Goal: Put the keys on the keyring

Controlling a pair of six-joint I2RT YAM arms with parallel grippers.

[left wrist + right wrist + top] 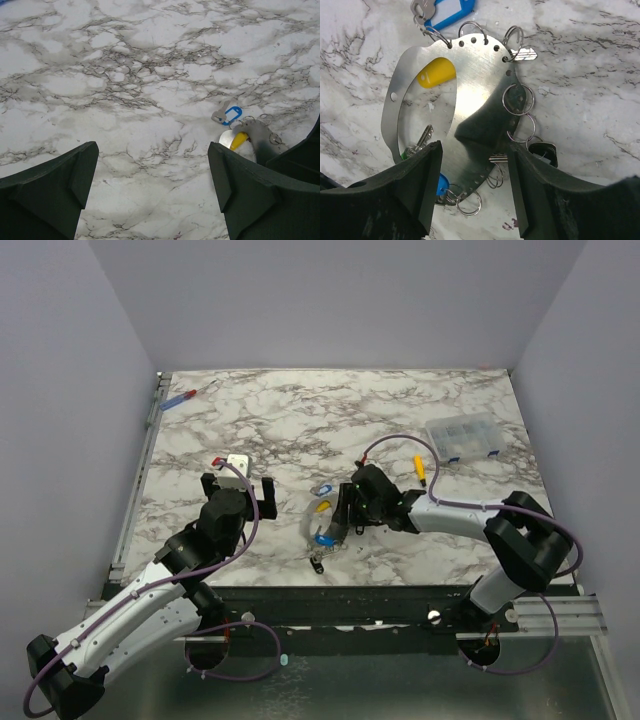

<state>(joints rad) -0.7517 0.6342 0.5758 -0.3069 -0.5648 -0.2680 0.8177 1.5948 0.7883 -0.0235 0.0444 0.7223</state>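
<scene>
Keys point(436, 73) lie around the keyring point(475, 95), a flat metal holder on the desk point(300, 420). Right gripper point(472, 170) opens at its near edge; left gripper point(152, 185) hovers spread nearby. Threading seems underway; next, the right must keep working at the keys.

You see a marble-patterned table point(300, 420) boxed in by plain lavender-grey walls point(330, 300) on three sides, evenly lit, with a metal rail point(140, 470) along its left edge
</scene>
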